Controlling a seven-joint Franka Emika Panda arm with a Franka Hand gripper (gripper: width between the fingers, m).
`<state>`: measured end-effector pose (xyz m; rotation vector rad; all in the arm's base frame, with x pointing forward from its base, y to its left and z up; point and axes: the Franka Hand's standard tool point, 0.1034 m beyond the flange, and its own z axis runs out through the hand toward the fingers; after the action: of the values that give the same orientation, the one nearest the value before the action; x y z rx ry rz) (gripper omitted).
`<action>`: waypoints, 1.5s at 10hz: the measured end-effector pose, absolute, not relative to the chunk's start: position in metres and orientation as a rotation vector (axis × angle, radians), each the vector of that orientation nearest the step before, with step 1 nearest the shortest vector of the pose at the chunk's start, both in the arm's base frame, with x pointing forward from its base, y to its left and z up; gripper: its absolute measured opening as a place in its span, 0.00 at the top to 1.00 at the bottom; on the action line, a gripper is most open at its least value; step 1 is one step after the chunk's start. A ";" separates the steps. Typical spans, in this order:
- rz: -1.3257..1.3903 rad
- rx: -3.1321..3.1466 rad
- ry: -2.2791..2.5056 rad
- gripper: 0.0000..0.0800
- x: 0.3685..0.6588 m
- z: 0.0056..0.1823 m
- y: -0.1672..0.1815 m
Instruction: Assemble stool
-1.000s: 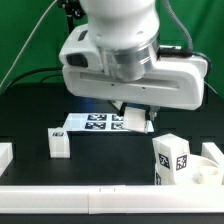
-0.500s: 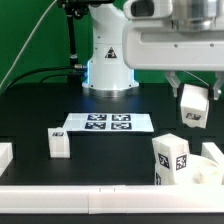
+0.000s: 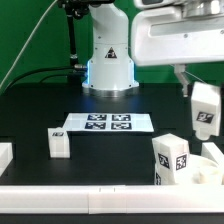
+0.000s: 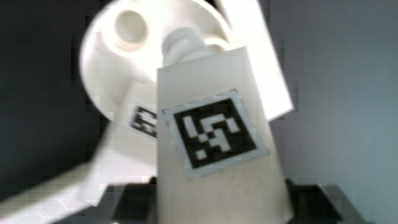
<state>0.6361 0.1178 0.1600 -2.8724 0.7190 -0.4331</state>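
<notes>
My gripper (image 3: 199,87) is shut on a white block leg (image 3: 205,109) with a black-and-white tag and holds it in the air at the exterior view's right. In the wrist view the leg (image 4: 214,130) sits between my fingers (image 4: 320,198), above the round white seat disc (image 4: 134,40). The seat (image 3: 212,168) lies at the lower right, partly cut off. A second tagged leg (image 3: 171,158) stands upright at its near edge. A third leg (image 3: 58,142) lies on the black table at the left.
The marker board (image 3: 108,123) lies flat in the middle of the table. A plain white rail (image 3: 90,198) runs along the front edge, and a white block (image 3: 4,155) sits at the far left. The robot base (image 3: 108,60) stands behind.
The arm has carried the held leg from near the marker board up and to the exterior view's right, to above the seat. The other parts have not moved.
</notes>
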 end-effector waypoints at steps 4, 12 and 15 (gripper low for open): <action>-0.661 -2.781 0.714 0.59 0.623 0.150 0.155; -0.792 -2.847 0.560 0.59 0.613 0.145 0.100; -0.792 -2.847 0.561 0.59 0.613 0.144 0.100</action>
<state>0.6130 0.1001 0.1443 -2.8468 0.5614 -0.7917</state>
